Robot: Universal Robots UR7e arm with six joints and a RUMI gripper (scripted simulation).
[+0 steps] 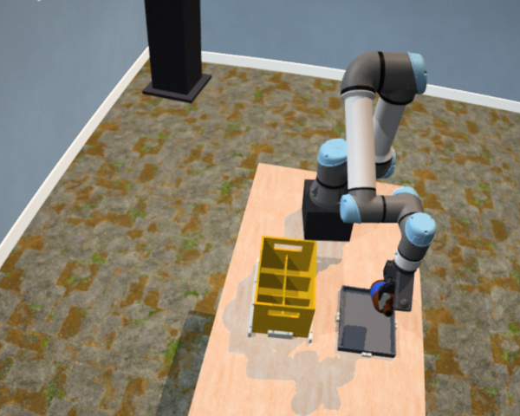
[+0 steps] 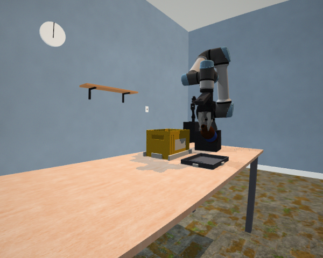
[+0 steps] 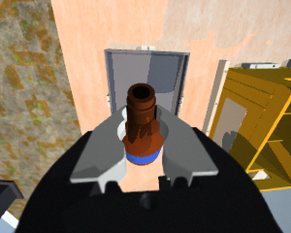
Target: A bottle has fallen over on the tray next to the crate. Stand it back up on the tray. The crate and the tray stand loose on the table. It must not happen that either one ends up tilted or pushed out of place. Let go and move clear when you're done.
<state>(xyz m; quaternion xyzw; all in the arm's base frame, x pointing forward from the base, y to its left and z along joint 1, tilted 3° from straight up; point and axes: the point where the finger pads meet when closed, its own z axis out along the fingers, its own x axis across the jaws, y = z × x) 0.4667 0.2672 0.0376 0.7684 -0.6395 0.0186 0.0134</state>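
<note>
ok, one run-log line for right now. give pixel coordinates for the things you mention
gripper (image 1: pixel 389 289) (image 2: pixel 206 129) (image 3: pixel 141 106): shut on bottle (image 1: pixel 377 297) (image 2: pixel 209 134) (image 3: pixel 143 141) | bottle: tilted, held above table | tray (image 1: pixel 367 320) (image 2: pixel 204 160) (image 3: pixel 128 73): flat | crate (image 1: pixel 282 320) (image 2: pixel 157 144) (image 3: pixel 252 97): upright, compartments empty | release: not yet

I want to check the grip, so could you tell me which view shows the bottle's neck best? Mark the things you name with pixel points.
The wrist view: the bottle's neck (image 1: pixel 387 308) (image 2: pixel 204 127) (image 3: pixel 141 109) fills its centre, mouth visible. Top and exterior show it small.
</note>
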